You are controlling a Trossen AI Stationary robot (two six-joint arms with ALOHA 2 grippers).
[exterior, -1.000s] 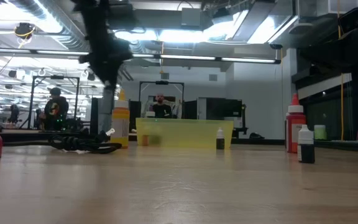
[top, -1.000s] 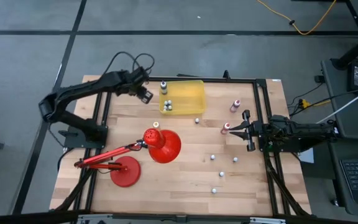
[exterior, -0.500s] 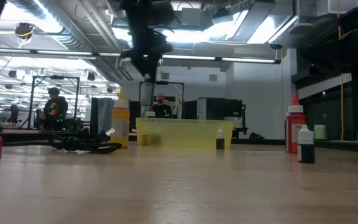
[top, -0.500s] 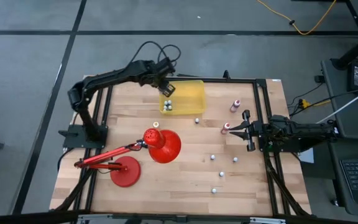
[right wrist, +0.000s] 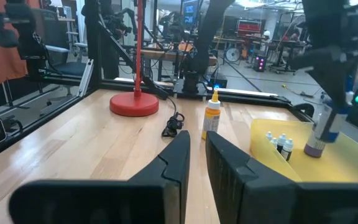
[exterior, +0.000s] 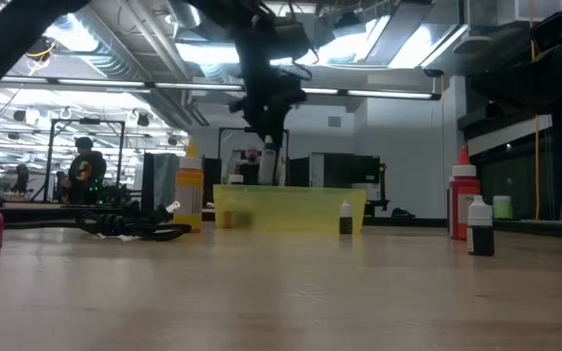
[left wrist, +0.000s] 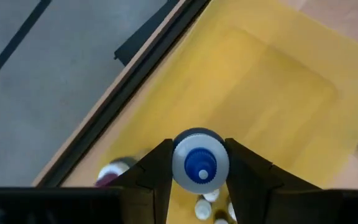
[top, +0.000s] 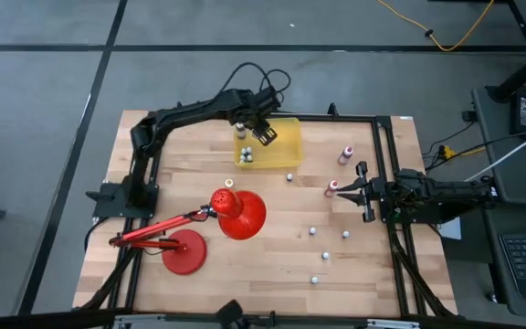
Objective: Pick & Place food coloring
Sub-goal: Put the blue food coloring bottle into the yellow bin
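My left gripper (top: 265, 135) hovers over the translucent yellow bin (top: 281, 146), shut on a small food coloring bottle (left wrist: 200, 167) with a white cap and blue tip. The right wrist view shows that bottle (right wrist: 319, 140) hanging above the bin. Several more bottles (top: 246, 155) stand inside the bin's left end. Loose bottles stand on the table: two pink ones (top: 344, 155) (top: 331, 188) and small white-capped ones (top: 289, 176) (top: 312, 231) (top: 345, 235). My right gripper (top: 341, 193) waits slightly open at the table's right side, next to the nearer pink bottle. My left gripper pinches the bottle between its two fingers (left wrist: 157, 168), one on each side just below the white cap (left wrist: 185, 177). The fingers come from above, pointing down. The bottle is upright and lifted clear, its pale lower end (right wrist: 314, 149) hanging above the bin floor.
A red desk lamp stands in the near-left part of the table, with its shade (top: 237, 212) and round base (top: 183, 253). A taller yellow bottle (right wrist: 212, 115) stands beside the bin's near-left corner. More small bottles (top: 326, 256) (top: 314, 280) dot the near right. A black frame (top: 386, 146) edges the table.
My left arm has swung from the table's far left toward the right, carrying the bottle along the far edge until the gripper came over the bin. The right arm has kept still.
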